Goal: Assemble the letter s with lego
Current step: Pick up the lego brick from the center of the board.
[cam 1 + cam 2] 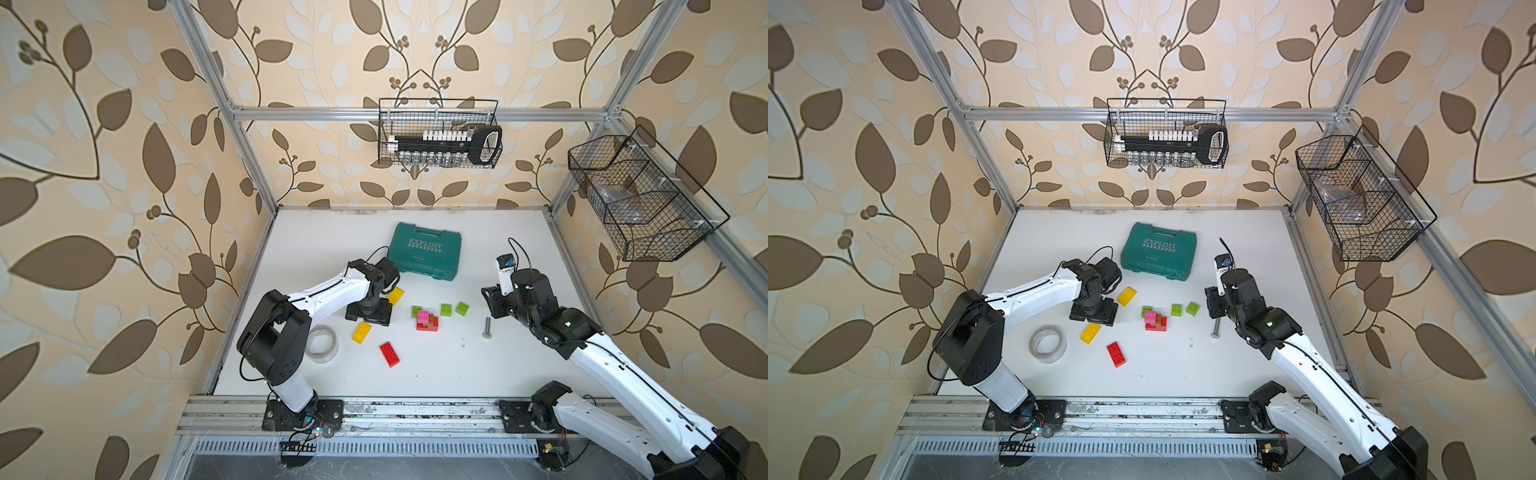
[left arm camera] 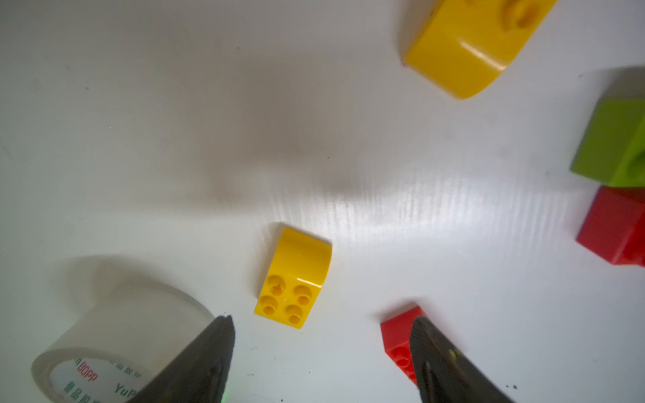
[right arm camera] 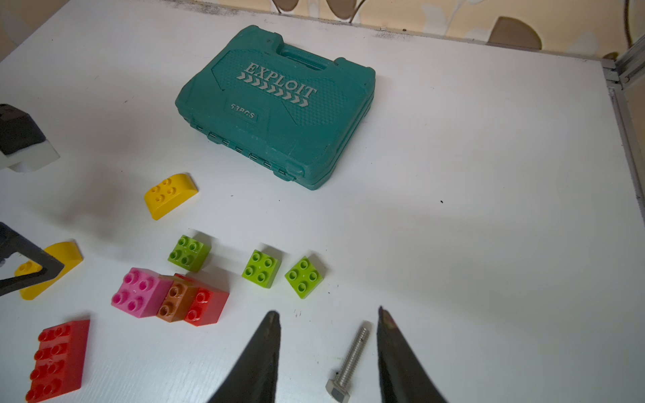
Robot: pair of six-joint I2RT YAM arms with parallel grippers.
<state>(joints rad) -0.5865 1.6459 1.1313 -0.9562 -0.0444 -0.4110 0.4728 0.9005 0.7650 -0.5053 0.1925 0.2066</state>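
The lego lies loose on the white table. A pink, brown and red stack sits mid-table, with three green squares just behind it. One yellow brick lies on the table ahead of my left gripper, which is open and empty. A long red brick shows partly behind one finger. A second yellow brick lies behind the left wrist. My right gripper hovers open to the right of the bricks, holding nothing.
A grey bolt lies on the table below the right fingers. A tape roll sits by the left arm. A green tool case stands at the back. Wire baskets hang on the back and right walls.
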